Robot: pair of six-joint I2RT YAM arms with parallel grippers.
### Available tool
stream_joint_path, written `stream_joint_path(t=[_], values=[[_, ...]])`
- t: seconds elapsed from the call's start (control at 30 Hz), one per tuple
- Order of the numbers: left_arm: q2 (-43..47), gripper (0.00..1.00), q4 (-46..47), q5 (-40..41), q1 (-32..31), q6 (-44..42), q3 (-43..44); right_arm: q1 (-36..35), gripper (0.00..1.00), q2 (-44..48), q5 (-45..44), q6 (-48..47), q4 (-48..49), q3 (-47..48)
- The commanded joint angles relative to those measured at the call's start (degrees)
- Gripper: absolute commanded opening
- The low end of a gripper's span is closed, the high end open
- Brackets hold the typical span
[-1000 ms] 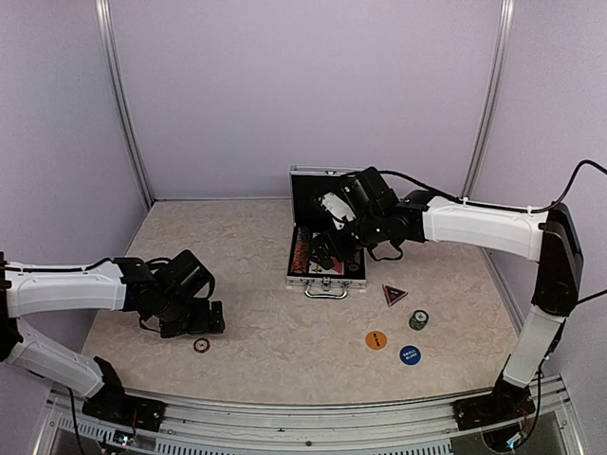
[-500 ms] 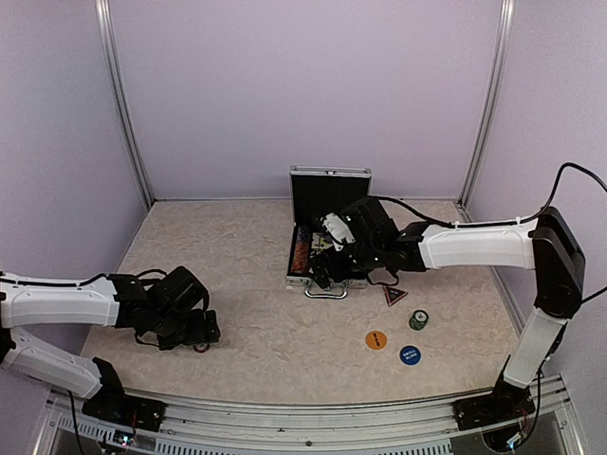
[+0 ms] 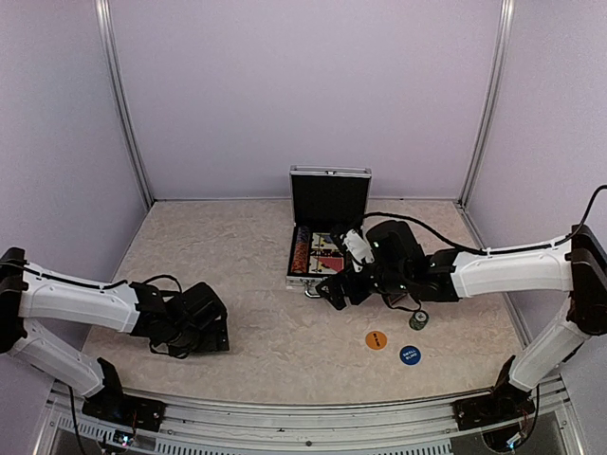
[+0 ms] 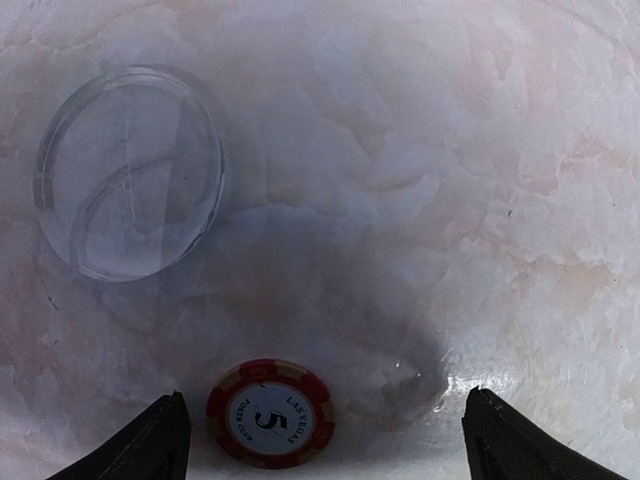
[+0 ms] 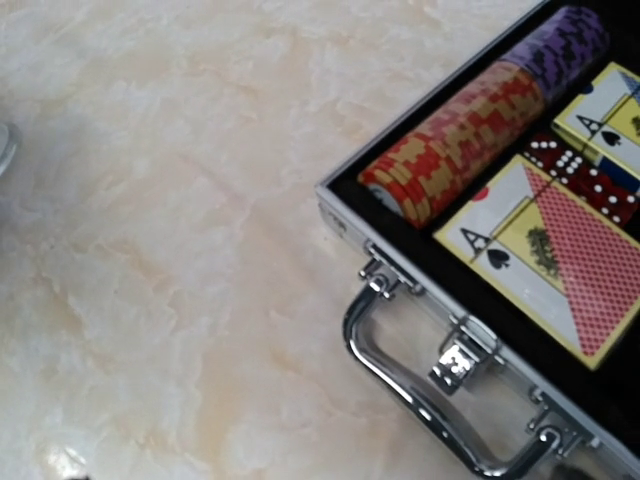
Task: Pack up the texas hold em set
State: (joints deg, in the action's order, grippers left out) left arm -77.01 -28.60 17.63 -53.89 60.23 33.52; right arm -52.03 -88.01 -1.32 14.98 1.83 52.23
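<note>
Standing open on the table [image 3: 237,246], the silver briefcase [image 3: 329,197] has its black-lined lid upright at the far side. Inside, against the case's left wall, lies a row of red-and-orange chips [image 5: 460,140] with purple chips [image 5: 562,45] at its far end. Beside that row sit two card decks [image 5: 545,250], and red dice [image 5: 585,180] are tucked between them. The metal handle [image 5: 420,390] juts from the case's near wall.

The right gripper [image 3: 334,290] hangs just in front of that handle. Its wrist camera shows nothing between the fingers, so its jaws are spread and empty. Near the briefcase, on its near-right side, a small stack of green-and-white chips [image 3: 418,320] rests on the table. An orange disc [image 3: 377,339] and a blue disc [image 3: 410,354] lie a little nearer still.

The left gripper [image 4: 330,445] is well apart from the briefcase, low over the table toward the near-left. Its fingers [image 4: 160,440] stand wide, gripping nothing. A single red chip [image 4: 270,413] marked with a 5 lies flat between them, closer to the left-hand finger in the wrist view. A clear round disc [image 4: 130,170] lies beyond the chip.
</note>
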Motion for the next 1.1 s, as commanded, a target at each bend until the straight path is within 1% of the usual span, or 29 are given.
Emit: stream_joint_path(t=[0.0,0.17,0.23,0.47,0.63,0.73,0.87,1.07], values=[[-1.68,0.93,1.75,3.09,-0.42,1.30,-0.40,-0.17,0.99,2.04,0.22,0.54,2.97,-1.39],[-4.67,0.91,2.41,3.52,-0.76,2.29,-0.56,-0.18,0.99,2.49,0.38,0.41,3.33,-2.31],[-4.89,0.90,3.38,3.16,-0.83,2.57,-1.14,-0.18,0.99,2.36,0.24,0.16,3.48,-2.40],[-6.01,0.81,2.78,3.64,-0.84,2.40,-0.99,-0.16,0.99,1.03,0.00,0.00,3.70,-1.92],[-5.59,0.79,1.75,2.62,-1.82,2.89,-1.49,-0.19,1.00,2.15,-0.06,0.99,3.54,-2.64],[-5.27,0.76,0.97,2.41,-2.28,3.28,-1.89,-0.18,1.00,3.07,-0.04,1.61,3.89,-3.27],[-4.79,0.75,-0.80,2.70,-3.22,4.80,-2.07,-0.25,0.99,3.17,0.48,2.03,2.80,-2.79],[-4.54,0.75,-2.30,3.00,-4.39,7.20,-2.52,-0.26,0.99,2.69,1.22,2.29,3.86,-2.52]])
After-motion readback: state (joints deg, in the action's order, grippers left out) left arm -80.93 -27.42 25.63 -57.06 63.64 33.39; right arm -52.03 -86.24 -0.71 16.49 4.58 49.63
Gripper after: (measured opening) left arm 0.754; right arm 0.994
